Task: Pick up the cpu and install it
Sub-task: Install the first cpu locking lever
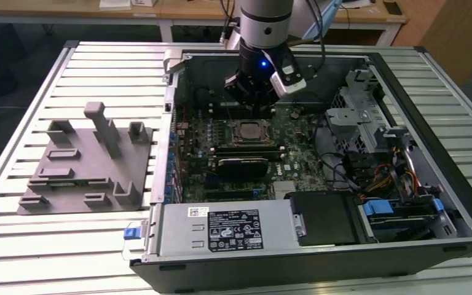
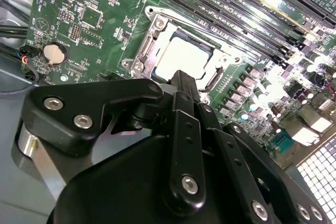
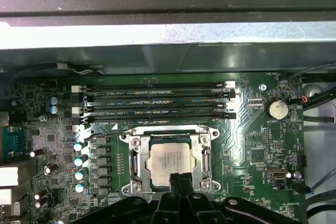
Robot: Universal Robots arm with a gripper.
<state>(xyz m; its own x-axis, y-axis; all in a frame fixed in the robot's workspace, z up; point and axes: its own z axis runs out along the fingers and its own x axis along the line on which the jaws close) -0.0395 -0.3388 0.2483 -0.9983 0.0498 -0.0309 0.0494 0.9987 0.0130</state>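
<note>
The cpu [image 3: 170, 158] is a small square chip with a shiny silver top. It lies flat inside the metal-framed socket [image 3: 135, 156] on the green motherboard, and it also shows in the second wrist view [image 2: 181, 56] and the exterior view [image 1: 248, 130]. My gripper [image 3: 181, 178] hangs just above the socket's edge with its two black fingers pressed together and nothing between them. In the second wrist view the gripper [image 2: 181, 77] covers one side of the chip. In the exterior view the gripper [image 1: 252, 104] sits inside the open computer case, slightly behind the socket.
Memory slots [image 3: 157, 98] run beside the socket and a coin battery [image 3: 276, 109] sits nearby. A black block [image 1: 240, 165] lies in front of the socket. The case holds a power supply [image 1: 219, 230] and drive cage [image 1: 359, 117]. A grey fixture plate [image 1: 84, 166] rests on the slatted table.
</note>
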